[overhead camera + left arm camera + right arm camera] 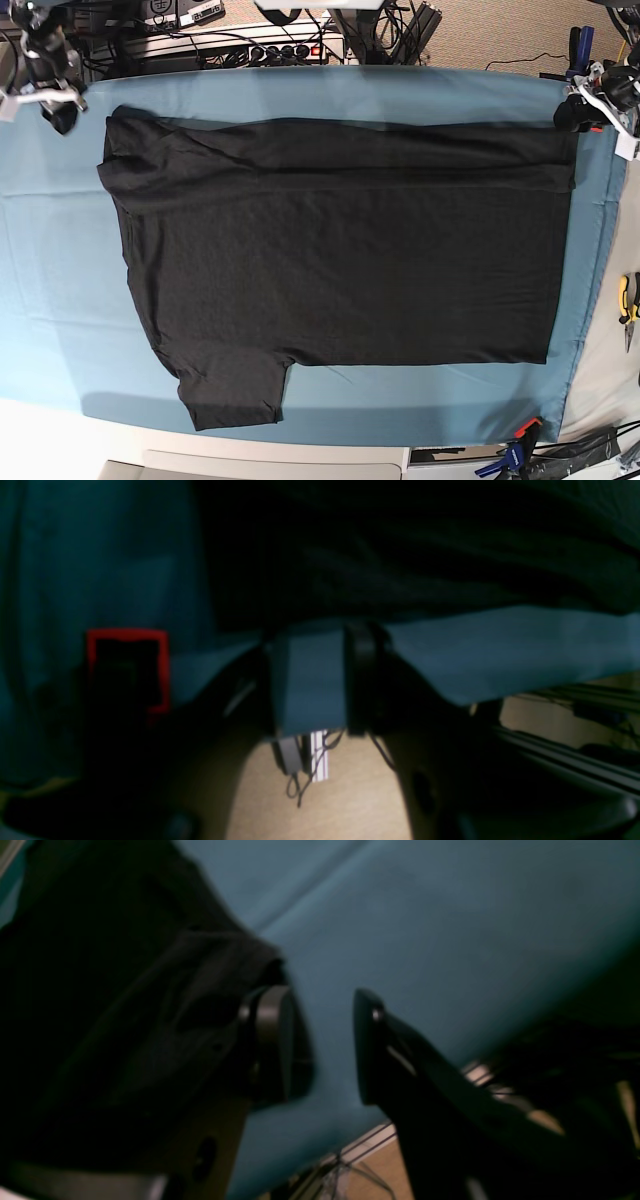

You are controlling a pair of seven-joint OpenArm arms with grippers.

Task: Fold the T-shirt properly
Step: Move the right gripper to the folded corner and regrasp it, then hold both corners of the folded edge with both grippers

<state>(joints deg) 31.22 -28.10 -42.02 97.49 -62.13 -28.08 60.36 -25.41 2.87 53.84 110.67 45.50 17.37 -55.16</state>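
The dark T-shirt [340,250] lies flat on the teal sheet [50,280], its far edge folded over toward me in a band and one sleeve [235,385] at the front left. The collar trim is hidden. My right gripper [320,1045] is open over the sheet, with shirt fabric [125,1015] beyond its left finger; in the base view it [60,108] hangs just off the shirt's far left corner. My left gripper [317,680] stands open with nothing between its jaws, above the teal sheet. It [575,112] sits at the shirt's far right corner.
A red clamp [127,670] grips the table edge beside the left gripper. Cables and power strips [250,40] run along the back. Yellow-handled pliers [628,300] lie at the right edge. Clamps [520,432] hold the sheet at the front right.
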